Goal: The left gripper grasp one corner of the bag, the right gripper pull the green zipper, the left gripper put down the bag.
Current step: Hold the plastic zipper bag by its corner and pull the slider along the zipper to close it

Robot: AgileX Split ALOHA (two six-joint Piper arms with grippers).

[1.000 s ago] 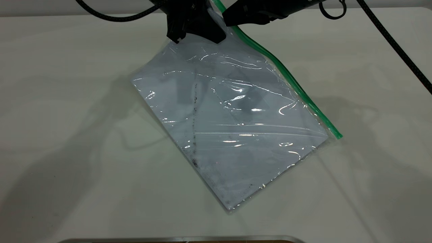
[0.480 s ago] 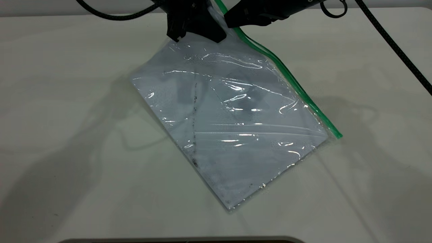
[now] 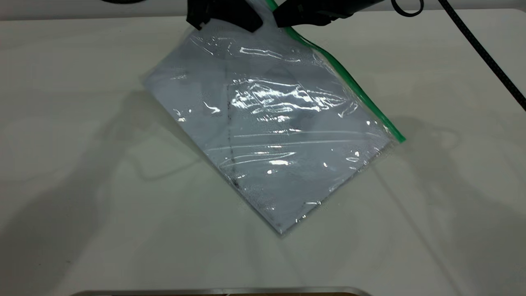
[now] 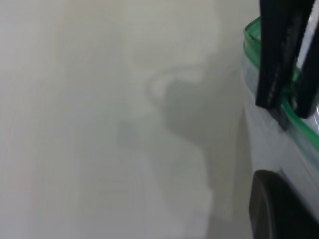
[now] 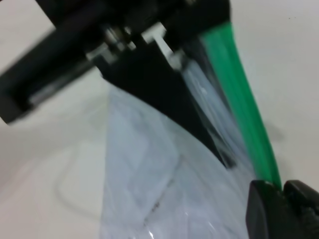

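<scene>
Bag (image 3: pixel 271 135) hangs tilted from its upper corner at the far edge of the desk (image 3: pixel 82 185), its lower corner resting on or just above the desktop; which of the two cannot be told. The left claw (image 3: pixel 224 16) pinches the raised corner; in the right wrist view its black fingers (image 5: pixel 164 84) are pressed onto the clear plastic just beside the green zipper (image 3: pixel 349 86). The right claw (image 3: pixel 296 16) sits at the zipper's upper end, near the left one, and in the right wrist view its two tips (image 5: pixel 284 204) are pressed together with the green strip running between them, so it appears to pinch the zipper, though the slider itself is not visible.

For the pull, you should keep the left claw firmly closed and the corner high, so the green edge stays taut and straight. Draw the right claw along the line of the strip, toward its far end at the lower right, not across it. A sideways tug would likely twist the plastic or slip the corner free.
</scene>
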